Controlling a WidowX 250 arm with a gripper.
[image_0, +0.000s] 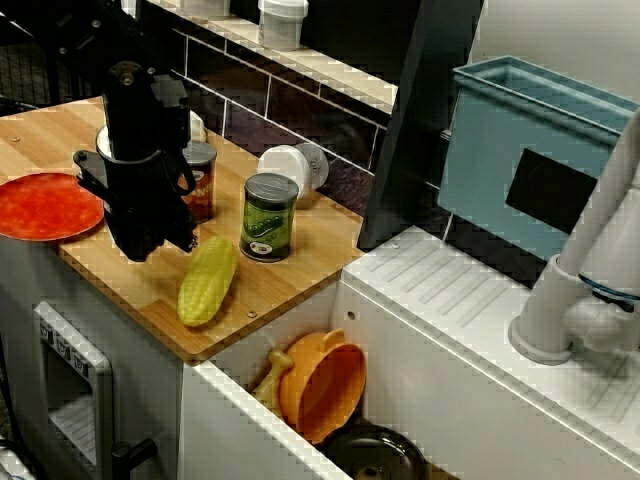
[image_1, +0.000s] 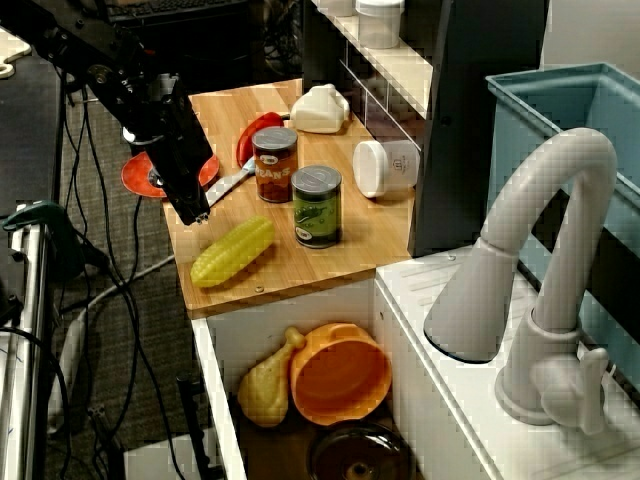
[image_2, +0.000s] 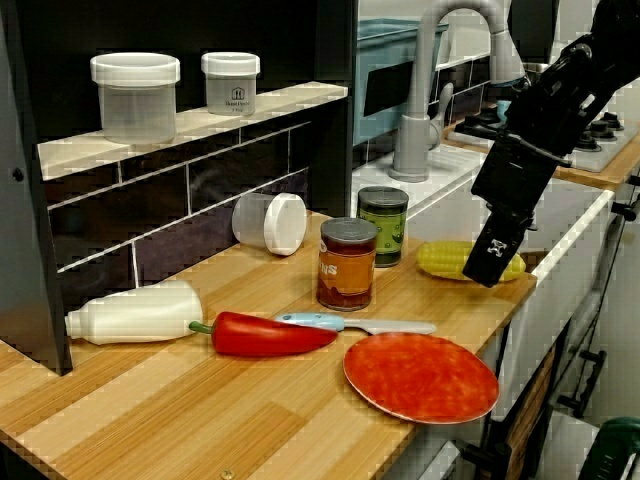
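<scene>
Black pincer (image_0: 150, 245) hangs tip-down over the front edge of the wooden surface (image_0: 310, 245), just beside the yellow corn cob (image_0: 208, 280). Whether it is spread or pressed together can't be told from any view, but it doesn't touch the cob. The corn cob lies on its side nr the surface's corner by the sink (image_0: 245, 350), seen in the view across the sink. Just behind it stands a green-label can (image_0: 268, 217), upright. Next along is an orange-label can (image_0: 198, 180), also upright, partly hidden by the arm (image_0: 135, 130). In the view facing the shelf (image_2: 200, 125), a light-handled knife (image_2: 360, 325) lies btwn the orange-label can and a red plate (image_2: 420, 377) at the front edge, w/ a red pepper (image_2: 270, 335) just beside the knife's handle. Farther back, a white bottle (image_2: 135, 312) and a clear jar (image_2: 268, 222) w/ white lid lie on their sides nr the dark tiled wall (image_2: 180, 210). Above, on the shelf, stand a large lidded tub (image_2: 135, 95) and a smaller tub (image_2: 230, 82).
</scene>
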